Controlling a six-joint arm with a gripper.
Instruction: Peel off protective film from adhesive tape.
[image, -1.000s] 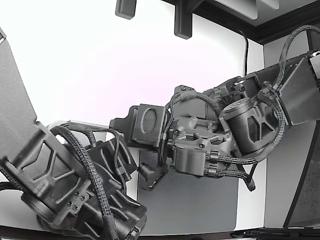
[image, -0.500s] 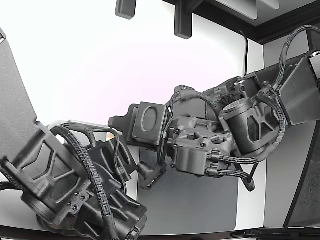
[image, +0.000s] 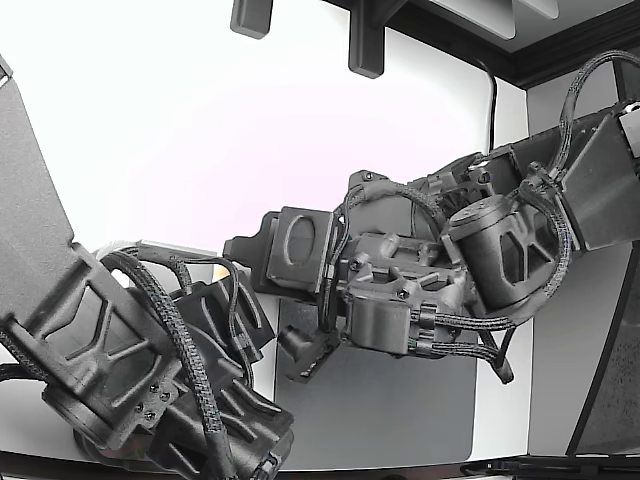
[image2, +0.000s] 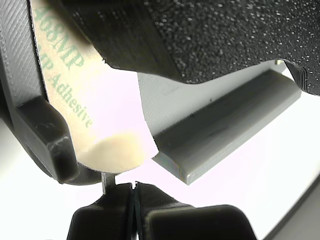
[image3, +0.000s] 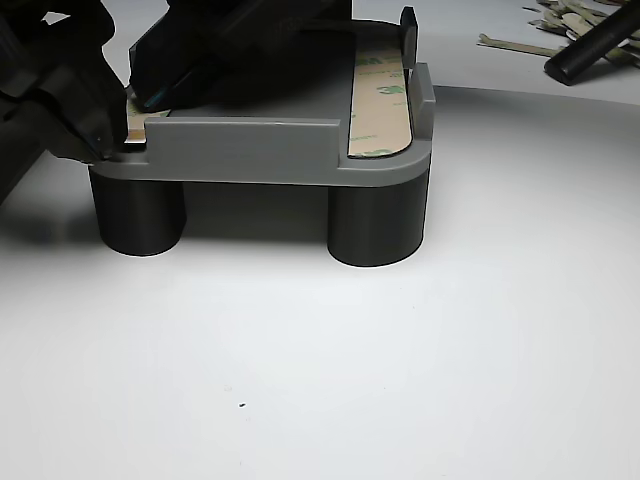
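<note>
I am working over the white counter (image3: 420, 380), where the grey fixture (image3: 260, 150) is standing on two dark round feet; in the other view one taped strip (image3: 380, 105) is lying in the recess at that view's right, running away from the camera, its tan liner printed in green and fully in place as far as I can see. My arm (image: 400, 290) is reaching in from the exterior view's right, and the second arm (image: 120, 370) is filling that view's lower left; I cannot tell from there which one is nearer the part. In the wrist view the protective film (image2: 107, 145) is sitting just ahead of my pincer (image2: 132, 197), its rounded end pointing toward the tips and its long axis running away from them along the fixture's raised edge. The pincer's two dark tips are lying pressed together with only a thin seam showing, and I am judging that nothing is caught between them, though a fine sliver at the seam is too small to read. The rounded liner end is appearing close to the tips but apart from them; the next move is turning on getting one tip under that end.
</note>
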